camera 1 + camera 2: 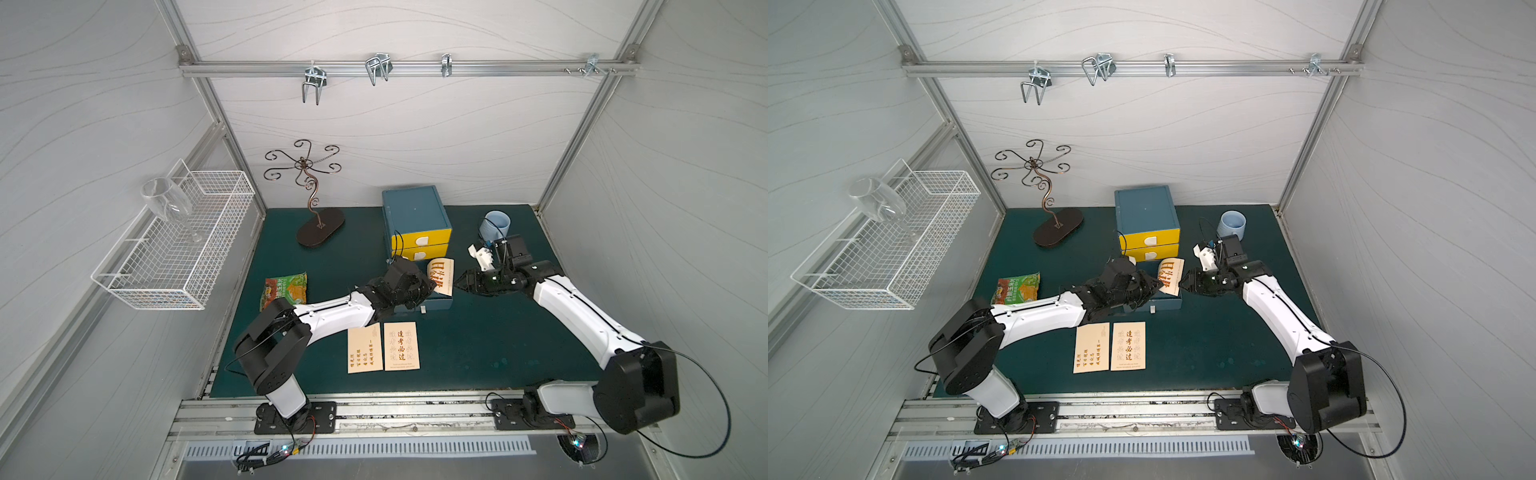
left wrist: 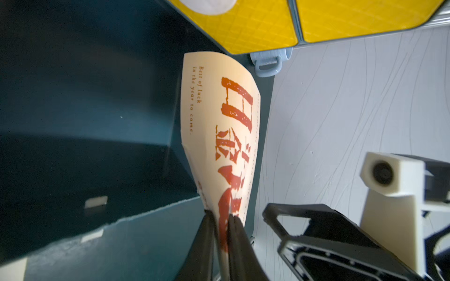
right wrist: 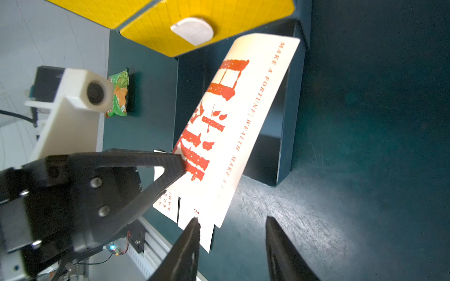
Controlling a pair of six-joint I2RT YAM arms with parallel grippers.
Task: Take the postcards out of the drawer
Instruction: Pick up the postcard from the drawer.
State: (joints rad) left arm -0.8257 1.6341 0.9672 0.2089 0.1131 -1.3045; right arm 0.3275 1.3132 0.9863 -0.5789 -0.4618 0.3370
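Observation:
Over the open blue drawer [image 1: 436, 301] [image 1: 1158, 303], my left gripper [image 1: 432, 284] [image 1: 1160, 284] [image 2: 220, 216] is shut on the lower edge of a cream postcard [image 1: 441, 276] [image 1: 1171, 276] [image 2: 219, 126] [image 3: 233, 116] with large bold orange-red characters. The card stands tilted and slightly curled. My right gripper [image 1: 457, 284] [image 1: 1183, 284] [image 3: 231, 219] is open just to the right of the card, with nothing between its fingers. Two more postcards [image 1: 365, 348] [image 1: 401, 345] lie flat side by side on the green mat, in front of the drawer.
The blue cabinet [image 1: 415, 208] with two yellow drawer fronts stands behind the open drawer. A green-and-red snack packet [image 1: 284, 291] lies at the left, and a pale blue cup [image 1: 496, 224] at the back right. A metal scroll stand [image 1: 311, 187] and a wall basket [image 1: 178, 249] holding a glass are at the left.

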